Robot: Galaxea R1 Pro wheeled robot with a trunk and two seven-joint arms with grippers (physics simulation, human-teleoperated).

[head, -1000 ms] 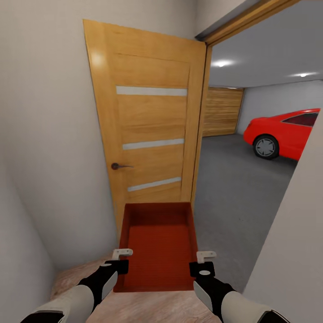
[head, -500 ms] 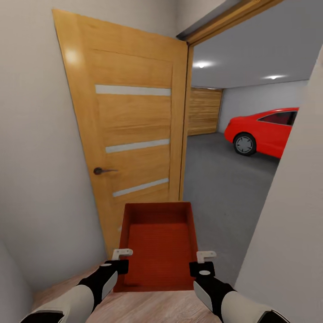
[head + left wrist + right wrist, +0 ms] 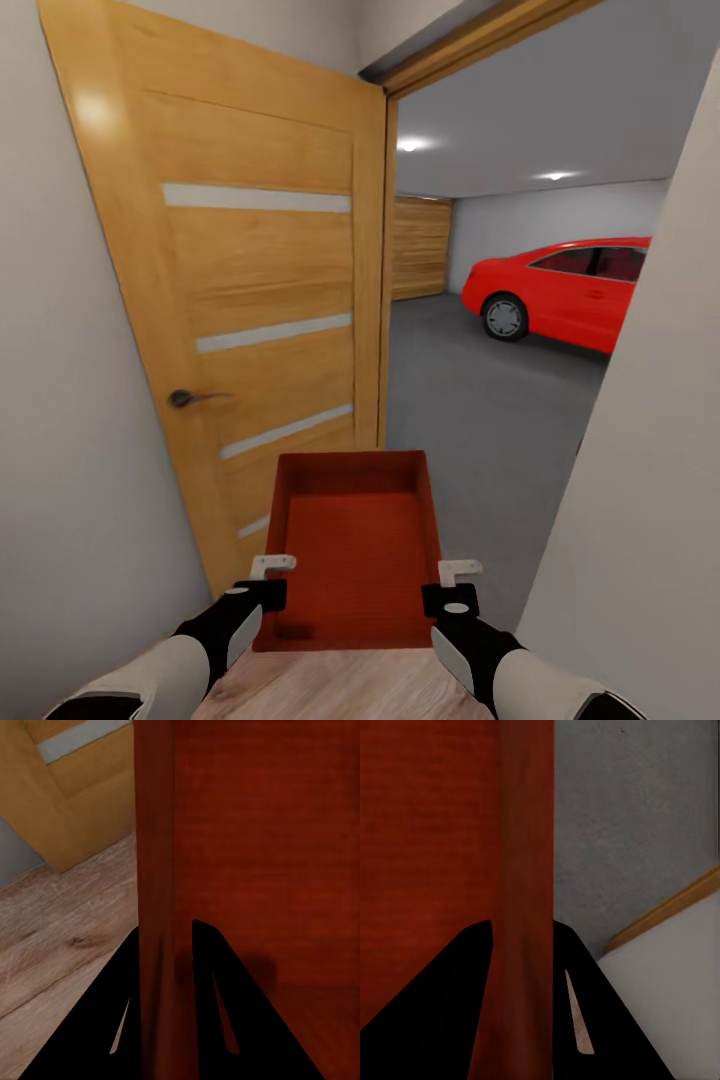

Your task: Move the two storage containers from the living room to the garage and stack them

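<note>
You hold one storage container [image 3: 352, 545] level ahead of your trunk, at the garage threshold. Left pincer [image 3: 262, 578] is clamped across the left wall; right pincer [image 3: 452, 583] is clamped across the right wall [image 3: 525, 870]. The open door [image 3: 250, 290] stands close on the left, the white wall [image 3: 640, 480] close on the right. Drive centred through the gap onto the grey garage floor [image 3: 480, 400], holding both grips firm.

Light wood-plank floor [image 3: 330, 690] lies under the robot. Past the open doorway starts the dark grey garage floor [image 3: 470, 400], and a red car [image 3: 565, 290] stands on it
</note>
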